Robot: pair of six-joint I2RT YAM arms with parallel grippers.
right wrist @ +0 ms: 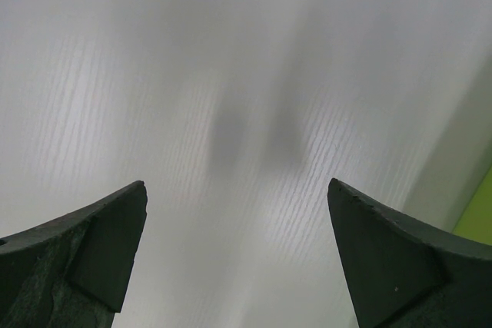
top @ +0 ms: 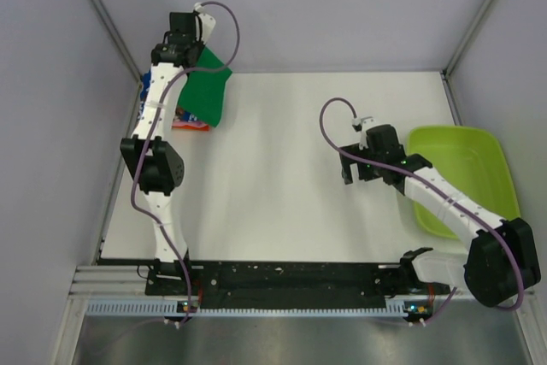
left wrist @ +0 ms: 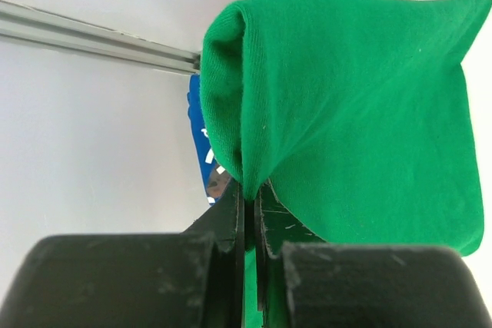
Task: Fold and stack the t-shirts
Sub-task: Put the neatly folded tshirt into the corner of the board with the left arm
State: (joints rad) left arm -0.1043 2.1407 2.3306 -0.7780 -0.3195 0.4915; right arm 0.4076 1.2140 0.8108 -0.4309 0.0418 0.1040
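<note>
- T-shirts are gathered at the far left corner of the tabletop (top: 282, 177). The green t-shirt (top: 208, 83) is held up above that corner. The blue t-shirt (top: 146, 91) shows beside it toward the left wall (top: 51, 126), and the orange-pink t-shirt (top: 190, 124) peeks out as a strip at the green one's lower edge.
- Left end effector (left wrist: 250, 190): its fingers are pressed together, pinching a fold of the green t-shirt. The cloth rounds over the fingertips and drapes off to one side, with its lower hem hanging free.
- Right end effector (top: 350, 164): its fingers are spread wide with nothing between them. It sits over bare tabletop right of the middle, just left of the tub (top: 466, 168).
- The lime-green tub lies along the tabletop's right edge, its outer rim close to the right wall (top: 513, 57).
- The left wall and the back wall (top: 342, 6) meet just behind the left end effector, so that corner is tight. The hanging green cloth reaches from there out over the tabletop.
- A broad stretch of bare white tabletop runs between the t-shirts and the right end effector, from the far edge to the near rail (top: 282, 284).
</note>
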